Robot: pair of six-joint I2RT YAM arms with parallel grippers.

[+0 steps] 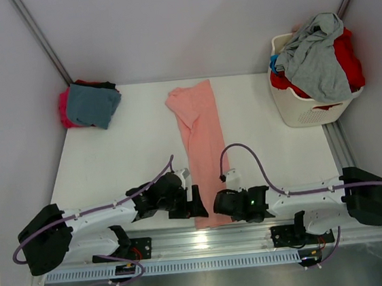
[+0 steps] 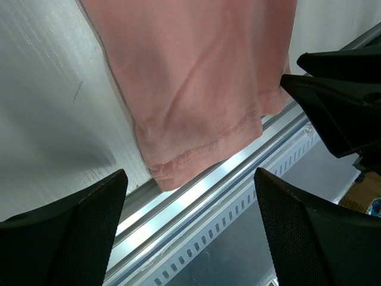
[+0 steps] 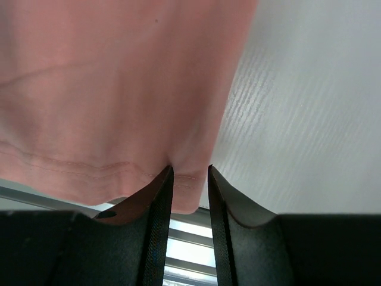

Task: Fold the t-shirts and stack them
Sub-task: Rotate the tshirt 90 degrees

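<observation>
Top external view: the salmon-pink t-shirt (image 1: 199, 125) lies on the table (image 1: 124, 157) as a long narrow strip running from 12 o'clock down to 6 o'clock. Its hem (image 2: 196, 152) hangs over the near edge onto the metal rail (image 1: 207, 235). The folded stack (image 1: 91, 104) sits at 10 o'clock. The basket (image 1: 297, 115), heaped with unfolded shirts (image 1: 319, 58), stands at 2 o'clock.

Both arms meet at the 6 o'clock end of the strip.

- The left gripper (image 1: 196, 202) is released. In the left wrist view its jaws stand wide apart, with the left hem corner between and beyond them and no contact.
- The right gripper (image 3: 189, 196) has its jaws drawn narrow around the right hem corner. Cloth shows in the gap, but whether it is truly pinched cannot be told.

Step in hand, as judged: taking up the hem for the crosswise fold, the lengthwise folds being done already.

Next move calls for:
1. Setting the left jaws onto the left hem corner and clamping.
2. Confirming the right pinch holds every layer — the strip is several layers thick.
3. Lifting both corners together and carrying them toward 12 o'clock, keeping them level so that the strip does not skew.
</observation>
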